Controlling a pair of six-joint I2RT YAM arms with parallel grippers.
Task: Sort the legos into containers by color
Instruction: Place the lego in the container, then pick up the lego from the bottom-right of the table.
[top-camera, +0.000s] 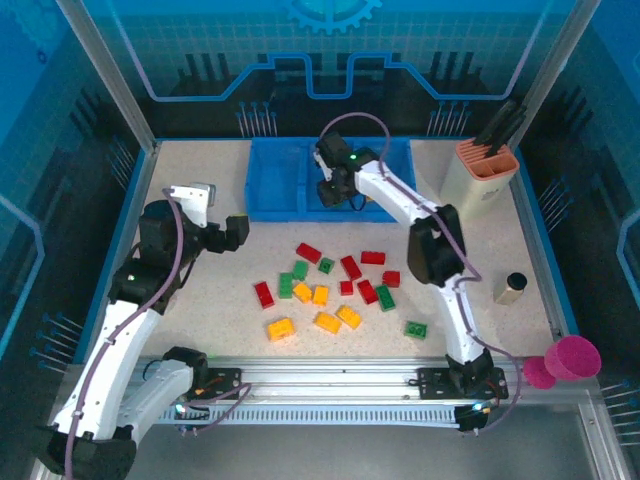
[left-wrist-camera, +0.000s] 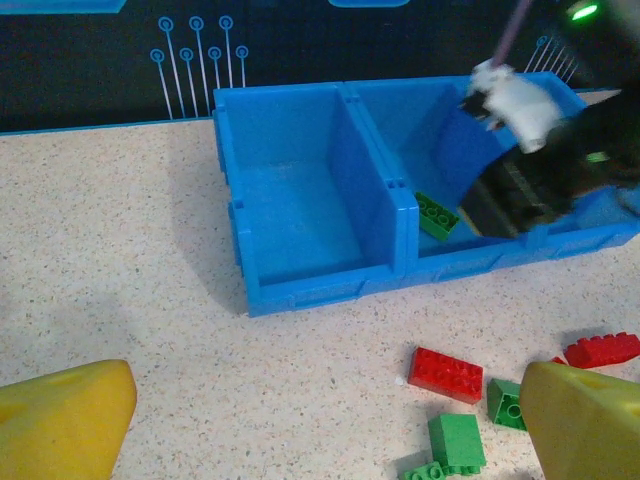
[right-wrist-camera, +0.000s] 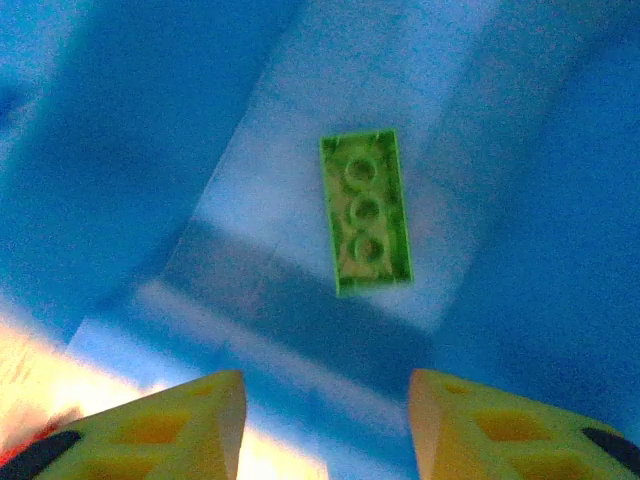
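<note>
Sorted: green brick (right-wrist-camera: 365, 212) in middle compartment (left-wrist-camera: 430, 140) of tray (left-wrist-camera: 300, 290).
Unsorted: legos (top-camera: 320, 295) on worktop (top-camera: 220, 280) near tray.
Left end effector (left-wrist-camera: 325, 420), right end effector (right-wrist-camera: 325, 420): open, empty.

Seven red legos (top-camera: 308, 252); five yellow-orange legos (top-camera: 281, 328); six green legos (top-camera: 416, 329), counting one inside the tray (top-camera: 272, 213); three blue compartments (top-camera: 272, 180); one beige holder (top-camera: 478, 180); one pink cup (top-camera: 575, 357).

No words, numbers, labels or brands are legible; the far blue wall panel (top-camera: 450, 40) carries a pale gear emblem (top-camera: 332, 8) and circuit-style lines (left-wrist-camera: 196, 55).
</note>
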